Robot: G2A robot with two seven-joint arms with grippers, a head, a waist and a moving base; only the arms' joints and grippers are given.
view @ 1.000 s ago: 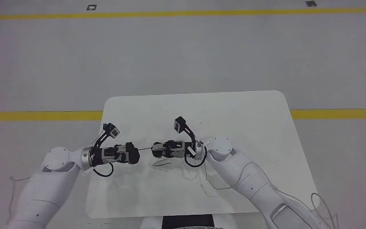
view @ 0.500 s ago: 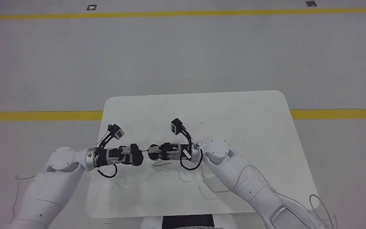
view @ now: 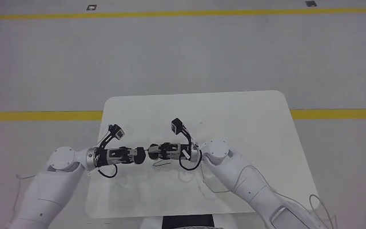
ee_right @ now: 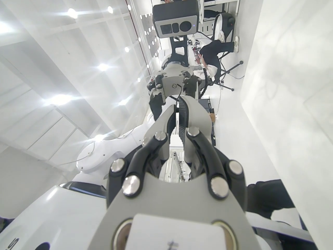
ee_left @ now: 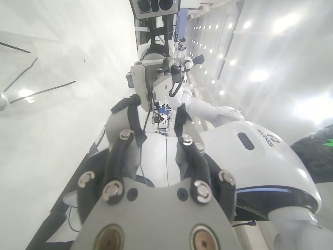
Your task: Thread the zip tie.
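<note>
Both grippers meet tip to tip above the left middle part of the white table [view: 240, 114]. My right gripper [view: 151, 153] [ee_right: 178, 110] is shut on the thin black zip tie [ee_right: 179, 96], whose strand sticks out past its fingertips. My left gripper [view: 142, 154] [ee_left: 156, 109] faces it, open, with the tie's strand [ee_left: 146, 120] running between its spread fingers toward the palm. A thin black loop lies on the table below the right gripper.
The table's front edge [view: 143, 216] lies close beneath both forearms. Yellow floor lines [view: 46, 115] run behind the table. Bare tabletop stretches to the back and right.
My left gripper has slid right toward the right gripper, closing the gap that the tie's strand spanned. The right gripper has shifted slightly left.
</note>
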